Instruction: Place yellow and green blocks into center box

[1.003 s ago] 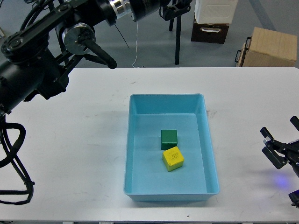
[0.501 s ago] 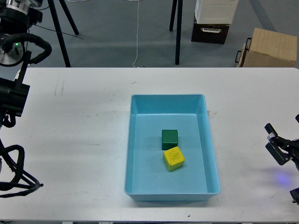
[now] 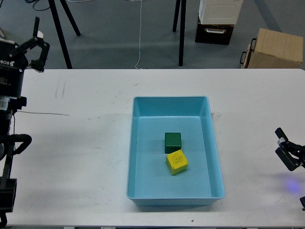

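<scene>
A green block (image 3: 172,142) and a yellow block (image 3: 177,161) lie touching each other inside the light-blue box (image 3: 169,99) at the table's center, green behind yellow. My left gripper (image 3: 38,46) is at the far left by the table's back edge, open and empty, far from the box. My right gripper (image 3: 285,149) is low at the right edge over the table, open and empty, well right of the box.
A thin cable (image 3: 43,113) sticks out from my left arm above the white table (image 3: 86,143) at the left. Beyond the table's far edge stand tripod legs (image 3: 180,33), a dark case with a white top (image 3: 215,24) and a wooden cabinet (image 3: 275,47).
My left arm has swung out of the upper-left area and pulled back to the left edge. My right gripper has drifted slightly right. The blocks have not moved.
</scene>
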You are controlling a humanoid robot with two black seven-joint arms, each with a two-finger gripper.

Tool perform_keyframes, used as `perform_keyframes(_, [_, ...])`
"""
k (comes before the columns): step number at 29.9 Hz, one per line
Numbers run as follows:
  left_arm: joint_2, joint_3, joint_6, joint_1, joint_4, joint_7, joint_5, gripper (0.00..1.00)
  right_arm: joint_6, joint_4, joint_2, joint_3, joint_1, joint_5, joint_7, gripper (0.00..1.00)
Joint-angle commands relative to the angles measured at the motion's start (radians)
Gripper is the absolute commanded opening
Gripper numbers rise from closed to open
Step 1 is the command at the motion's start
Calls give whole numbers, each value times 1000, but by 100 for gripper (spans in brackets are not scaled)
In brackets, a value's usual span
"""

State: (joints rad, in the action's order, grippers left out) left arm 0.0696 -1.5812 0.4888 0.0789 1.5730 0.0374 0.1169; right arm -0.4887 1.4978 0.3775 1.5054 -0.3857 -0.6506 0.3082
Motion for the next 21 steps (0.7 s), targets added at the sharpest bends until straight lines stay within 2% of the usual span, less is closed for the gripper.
perform_keyframes(1, [-16,13,0,-167,54,30,-109,100,0,10,-5,3,-38,0,0,100])
perform_keyframes(5, [-16,50,0,-290,71,47,-262,100,0,10,-14,3,-73,0,0,100])
perform_keyframes(10, [-24,107,0,-398,104,29,-306,100,0,-2,-45,-5,-88,5,0,100])
perform_keyframes(16, [-30,141,0,-499,104,-43,-306,100,0,-1,-124,-2,-127,110,0,100])
perform_keyframes(21, [-28,171,0,-577,101,-57,-306,100,0,9,-134,3,-141,128,0,100])
